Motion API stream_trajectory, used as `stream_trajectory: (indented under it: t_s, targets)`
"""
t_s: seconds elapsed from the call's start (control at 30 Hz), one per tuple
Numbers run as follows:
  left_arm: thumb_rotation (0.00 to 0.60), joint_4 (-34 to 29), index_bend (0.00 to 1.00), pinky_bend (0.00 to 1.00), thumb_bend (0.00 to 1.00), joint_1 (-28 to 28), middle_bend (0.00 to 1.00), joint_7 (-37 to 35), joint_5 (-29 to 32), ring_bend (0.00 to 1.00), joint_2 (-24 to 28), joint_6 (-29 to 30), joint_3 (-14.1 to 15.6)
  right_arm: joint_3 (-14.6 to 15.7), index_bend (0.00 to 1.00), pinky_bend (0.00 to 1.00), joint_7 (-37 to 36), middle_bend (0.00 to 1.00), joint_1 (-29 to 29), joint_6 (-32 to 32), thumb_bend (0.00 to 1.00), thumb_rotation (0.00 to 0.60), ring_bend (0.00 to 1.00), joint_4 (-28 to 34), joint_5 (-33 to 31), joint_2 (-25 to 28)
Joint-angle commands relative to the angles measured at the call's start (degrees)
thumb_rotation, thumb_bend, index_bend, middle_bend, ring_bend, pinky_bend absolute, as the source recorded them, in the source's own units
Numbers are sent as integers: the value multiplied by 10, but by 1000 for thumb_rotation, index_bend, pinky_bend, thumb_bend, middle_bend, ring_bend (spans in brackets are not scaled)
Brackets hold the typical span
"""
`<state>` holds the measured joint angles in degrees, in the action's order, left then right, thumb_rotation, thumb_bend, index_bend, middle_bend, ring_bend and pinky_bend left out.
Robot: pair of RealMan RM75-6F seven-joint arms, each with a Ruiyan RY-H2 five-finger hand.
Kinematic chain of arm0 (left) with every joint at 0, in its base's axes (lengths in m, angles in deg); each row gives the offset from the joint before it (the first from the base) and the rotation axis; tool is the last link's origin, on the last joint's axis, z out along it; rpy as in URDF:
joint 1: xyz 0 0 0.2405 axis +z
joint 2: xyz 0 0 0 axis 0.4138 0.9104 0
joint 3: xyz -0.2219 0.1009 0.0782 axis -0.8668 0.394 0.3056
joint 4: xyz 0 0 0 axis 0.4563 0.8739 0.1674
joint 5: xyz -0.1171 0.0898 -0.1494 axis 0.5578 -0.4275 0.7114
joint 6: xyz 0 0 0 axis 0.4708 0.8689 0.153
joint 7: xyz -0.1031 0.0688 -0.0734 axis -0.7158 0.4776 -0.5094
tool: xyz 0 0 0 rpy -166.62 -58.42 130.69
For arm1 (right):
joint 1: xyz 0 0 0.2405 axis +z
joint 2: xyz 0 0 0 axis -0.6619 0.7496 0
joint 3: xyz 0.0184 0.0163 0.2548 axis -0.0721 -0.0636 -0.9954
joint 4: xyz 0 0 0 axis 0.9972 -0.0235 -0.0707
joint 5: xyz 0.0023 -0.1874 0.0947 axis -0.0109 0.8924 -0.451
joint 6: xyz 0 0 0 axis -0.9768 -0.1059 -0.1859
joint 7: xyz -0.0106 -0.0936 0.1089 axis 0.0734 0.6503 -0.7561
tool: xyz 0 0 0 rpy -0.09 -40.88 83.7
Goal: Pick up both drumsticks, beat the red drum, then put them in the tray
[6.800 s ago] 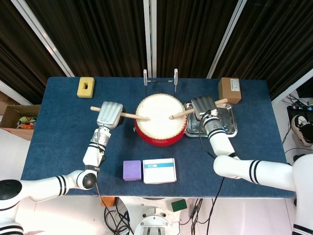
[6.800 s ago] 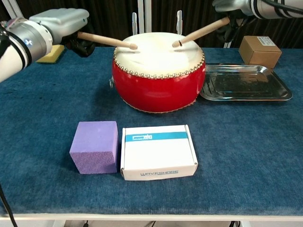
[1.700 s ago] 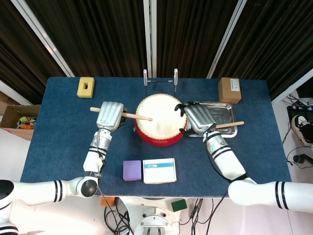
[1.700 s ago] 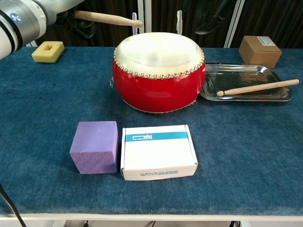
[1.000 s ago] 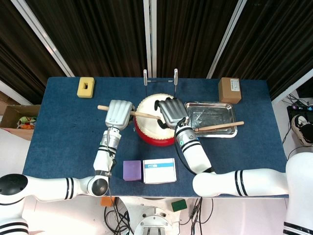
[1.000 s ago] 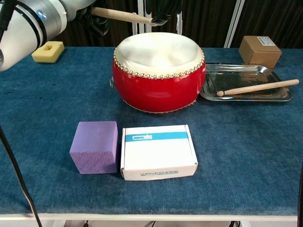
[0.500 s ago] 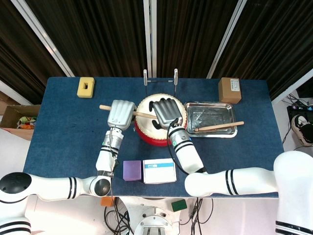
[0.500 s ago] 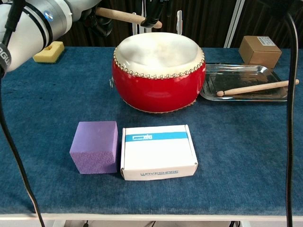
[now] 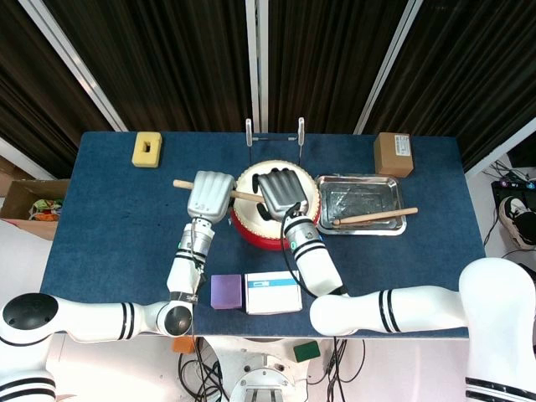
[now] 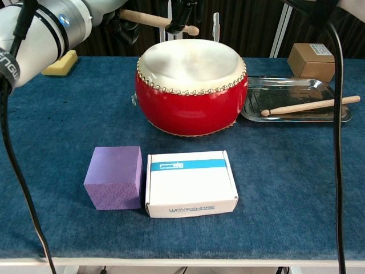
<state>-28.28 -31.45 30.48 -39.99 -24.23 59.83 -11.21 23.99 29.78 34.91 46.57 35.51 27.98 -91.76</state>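
The left hand (image 9: 209, 195) grips one drumstick (image 9: 186, 185) above the near-left edge of the red drum (image 10: 191, 91); its butt sticks out to the left and its rounded tip reaches over the skin. The right hand (image 9: 280, 192) hovers over the drumhead with fingers partly open around that stick's tip end, apparently to take it over, though from overhead it is hard to say whether it has a firm grip or only touches. The second drumstick (image 10: 309, 105) already lies in the tray (image 9: 394, 184), slantwise, its thick end resting on the right rim and poking past it.

The stick looks like plain turned wood: light, stiff, smooth and round, so it may roll or slip in a loose grip, but it should not break. A hold around the shaft a little back from the tip, fingers wrapped fully, would likely keep it steady during a handover. The tray is shiny metal with shallow walls, so a stick let go from any height could bounce or slide out; lowering it flat seems the safer choice.

The head view shows both hands from above and how they line up along the stick, yet hides what the fingers do beneath. The chest view shows the stick well clear of the drumhead, with dark fingers (image 10: 175, 21) near its tip, and the purple block (image 10: 114, 176) and white box (image 10: 190, 183) at the front of the surface.
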Motion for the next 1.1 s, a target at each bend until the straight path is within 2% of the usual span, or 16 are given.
stream_trajectory:
  t_s: [0.03, 0.27, 0.53, 0.63, 0.77, 0.9, 1.1]
  targets:
    - [600, 0, 954, 1000, 638, -1, 1000, 2, 0, 1000, 0, 0, 1, -1, 487, 390, 0, 513, 0, -1, 372, 600, 324, -2, 1, -3]
    - [600, 1, 954, 1000, 637, -5, 1000, 6, 2, 1000, -1, 1, 3, -3, 523, 390, 4, 513, 3, 3, 390, 600, 346, -4, 8, -8]
    - [600, -1, 943, 1000, 637, -8, 1000, 13, -2, 1000, 2, 0, 9, 1, 635, 407, 11, 549, 4, 16, 463, 600, 402, -11, 22, -19]
    - [600, -2, 917, 1000, 637, -8, 1000, 13, -5, 991, 4, -1, 12, 4, 655, 415, 17, 562, 5, 21, 477, 600, 418, -14, 26, -22]
    - [600, -3, 837, 1000, 611, -8, 966, 11, -8, 925, 8, -5, 14, 3, 669, 417, 21, 571, 3, 25, 480, 600, 429, -14, 28, -25]
    - [600, -1, 748, 1000, 486, -7, 870, 9, -12, 836, 9, -4, 17, 1, 677, 419, 23, 577, 1, 26, 485, 600, 437, -13, 28, -25]
    - [600, -5, 553, 1000, 232, -7, 639, 16, -2, 663, 13, -1, 15, -2, 685, 421, 27, 582, -1, 29, 487, 600, 447, -9, 28, -24]
